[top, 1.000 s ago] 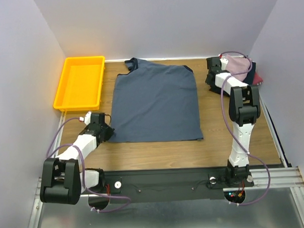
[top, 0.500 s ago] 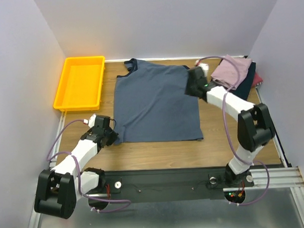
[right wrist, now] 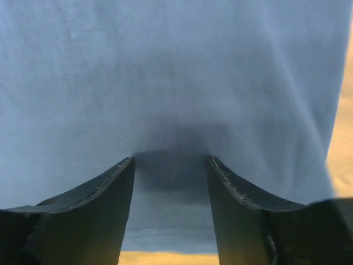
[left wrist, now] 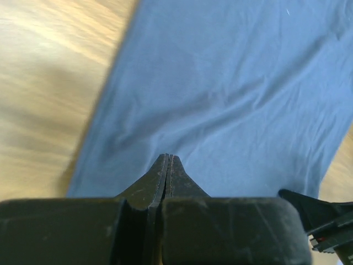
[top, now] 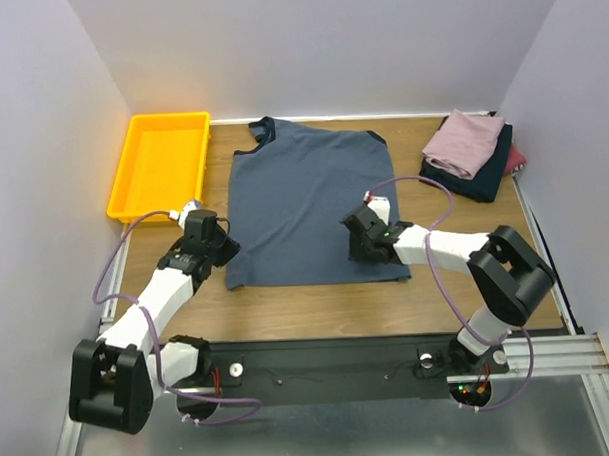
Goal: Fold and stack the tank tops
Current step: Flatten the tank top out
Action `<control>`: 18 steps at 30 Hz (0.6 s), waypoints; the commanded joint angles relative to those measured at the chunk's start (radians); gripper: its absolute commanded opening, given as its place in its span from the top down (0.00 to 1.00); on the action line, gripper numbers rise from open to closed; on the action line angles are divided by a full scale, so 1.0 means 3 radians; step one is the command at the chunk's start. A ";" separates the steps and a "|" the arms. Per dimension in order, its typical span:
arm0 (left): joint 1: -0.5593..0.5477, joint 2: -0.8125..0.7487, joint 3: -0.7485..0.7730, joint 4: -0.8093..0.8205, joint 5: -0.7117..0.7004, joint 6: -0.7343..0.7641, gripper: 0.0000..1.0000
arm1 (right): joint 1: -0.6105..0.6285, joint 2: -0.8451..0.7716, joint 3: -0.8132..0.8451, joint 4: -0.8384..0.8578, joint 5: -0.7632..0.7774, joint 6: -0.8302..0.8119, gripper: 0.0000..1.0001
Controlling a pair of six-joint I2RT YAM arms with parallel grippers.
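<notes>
The slate-blue tank top (top: 314, 203) lies flat and spread out in the middle of the worktop (top: 431, 282). Its neck points away from the arms and its bottom edge is nearest to them.

The left pincer (left wrist: 167, 159) is by the top's bottom left corner. Its two fingers are pressed together with nothing between them. The right pincer (right wrist: 171, 161) hangs over the top's bottom right part. Its fingers are spread apart with only flat cloth under them. No cloth is held by either one.

I think the step now is to grab the bottom edge at both corners and fold the top in half.

To do it well, the left pincer should open first, because shut fingers can only poke the cloth. Each pincer should go down right at the edge, close to its own corner, so it picks up both layers. The right pincer looks a bit far in from the top's right side, so it may need to slide out that way. Both should pinch at the same time, lift only a little, and carry the edge evenly up toward the neck. If one side goes faster, the fold will be crooked.

Off to the right of the blue top and well apart from it sits a folded pile. A mauve-pink tank top (top: 467, 140) is on a navy one (top: 488, 174), and a maroon one (top: 519, 158) peeks out. The folded blue top should end up on that pile.
</notes>
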 commanded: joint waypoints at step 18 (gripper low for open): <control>-0.0998 0.0342 -0.0578 0.0145 -0.0115 -0.0856 1.00 | -0.0264 -0.1545 -0.1235 -0.0673 -0.0246 0.1587 0.16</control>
